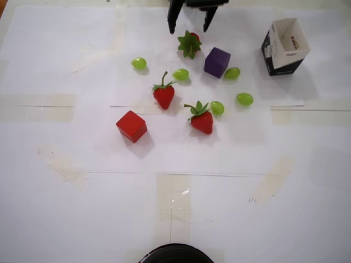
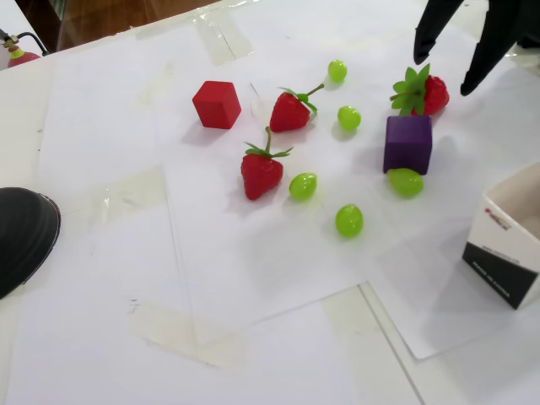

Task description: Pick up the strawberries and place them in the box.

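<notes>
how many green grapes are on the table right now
5. In the overhead view: one far left, one beside the middle strawberry, one right of the purple cube, one by the lower strawberry, one farthest right. None seems hidden.
</notes>
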Action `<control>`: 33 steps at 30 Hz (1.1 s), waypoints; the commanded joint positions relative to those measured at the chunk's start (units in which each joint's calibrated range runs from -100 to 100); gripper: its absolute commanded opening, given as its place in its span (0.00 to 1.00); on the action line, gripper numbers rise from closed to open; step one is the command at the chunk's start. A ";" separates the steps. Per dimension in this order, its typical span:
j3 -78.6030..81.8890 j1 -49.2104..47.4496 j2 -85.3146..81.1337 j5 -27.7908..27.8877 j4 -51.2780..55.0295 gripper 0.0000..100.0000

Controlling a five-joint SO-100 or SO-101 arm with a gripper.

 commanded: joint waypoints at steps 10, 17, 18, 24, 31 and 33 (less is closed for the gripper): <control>3.33 -0.87 2.88 -0.63 -9.51 0.30; 3.79 -1.09 3.65 -1.07 -10.25 0.29; 4.06 -1.09 3.65 -1.07 -10.33 0.27; 5.06 -1.09 3.65 -1.47 -10.33 0.22; 5.42 -1.02 3.05 -1.51 -10.33 0.19; 5.51 -0.95 2.79 -1.47 -10.57 0.17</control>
